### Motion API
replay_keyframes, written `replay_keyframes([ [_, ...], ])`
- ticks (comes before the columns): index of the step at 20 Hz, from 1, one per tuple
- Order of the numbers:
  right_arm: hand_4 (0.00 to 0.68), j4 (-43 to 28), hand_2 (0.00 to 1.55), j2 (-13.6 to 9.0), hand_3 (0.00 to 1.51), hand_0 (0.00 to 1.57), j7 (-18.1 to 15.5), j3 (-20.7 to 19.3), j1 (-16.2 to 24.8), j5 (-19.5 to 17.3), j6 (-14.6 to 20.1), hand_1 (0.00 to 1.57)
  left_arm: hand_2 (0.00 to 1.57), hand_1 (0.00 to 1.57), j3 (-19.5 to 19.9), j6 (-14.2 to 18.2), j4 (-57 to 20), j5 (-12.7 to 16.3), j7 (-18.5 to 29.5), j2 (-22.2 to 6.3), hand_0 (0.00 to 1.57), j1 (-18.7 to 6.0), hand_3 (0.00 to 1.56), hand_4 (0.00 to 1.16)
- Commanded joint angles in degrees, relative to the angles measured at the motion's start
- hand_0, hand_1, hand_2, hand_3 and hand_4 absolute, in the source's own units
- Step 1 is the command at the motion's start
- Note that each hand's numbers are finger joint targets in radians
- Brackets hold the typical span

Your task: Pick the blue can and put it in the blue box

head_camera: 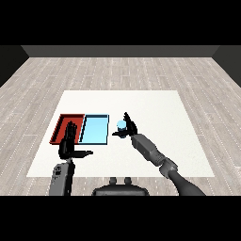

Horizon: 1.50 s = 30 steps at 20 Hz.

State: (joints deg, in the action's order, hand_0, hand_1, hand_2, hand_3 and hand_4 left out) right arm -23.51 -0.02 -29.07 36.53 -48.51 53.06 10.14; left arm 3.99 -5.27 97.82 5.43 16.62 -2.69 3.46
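The blue can (121,125) stands upright on the white table, just right of the light blue tray (94,130). My right hand (129,127) is against the can's right side, its fingers and thumb still open on either side of it. The red tray (61,123) lies left of the light blue tray, touching it. My left hand (69,143) hovers over the red tray's near edge with straight fingers and the thumb stuck out to the right, holding nothing.
The white table (155,117) stretches wide to the right of and behind the trays. A grey wooden floor surrounds it.
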Motion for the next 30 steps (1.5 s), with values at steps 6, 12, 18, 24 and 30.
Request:
replay_keyframes([
  [6, 0.431, 2.2, 1.41, 0.0, 1.34, 1.39, 4.7, 4.8, -3.3, 3.8, 12.6, 1.39, 0.00, 0.00, 2.0, 0.2, -0.3, 1.3, -1.6, -1.2, 0.00, -2.3, 0.00, 0.00],
  [12, 0.535, 3.8, 1.53, 0.0, 1.49, 1.49, 11.1, 14.9, -3.4, -1.5, 19.3, 1.49, 0.00, 0.00, -0.8, 2.1, -1.8, -1.7, 1.0, 2.0, 0.00, -0.6, 0.00, 0.00],
  [18, 0.551, 1.9, 1.53, 0.0, 1.47, 1.55, 10.4, 15.3, -3.0, 0.4, 20.8, 1.55, 0.00, 0.00, 3.2, -1.5, -3.5, 1.9, 2.7, -1.6, 0.00, -1.1, 0.00, 0.00],
  [24, 0.562, 0.9, 1.46, -3.1, 1.40, 1.49, 9.6, 11.2, -9.9, -3.6, 15.5, 1.49, 0.00, 0.00, -1.3, 0.1, -4.9, -1.8, 3.3, 1.2, 0.00, -1.0, 0.00, 0.00],
  [30, 0.577, -8.1, 1.48, -6.9, 1.41, 1.53, 7.9, 10.0, -4.4, -9.2, 17.4, 1.53, 0.00, 0.00, -2.4, 0.1, -4.2, -1.8, -2.5, 0.3, 0.00, -6.1, 0.00, 0.00],
])
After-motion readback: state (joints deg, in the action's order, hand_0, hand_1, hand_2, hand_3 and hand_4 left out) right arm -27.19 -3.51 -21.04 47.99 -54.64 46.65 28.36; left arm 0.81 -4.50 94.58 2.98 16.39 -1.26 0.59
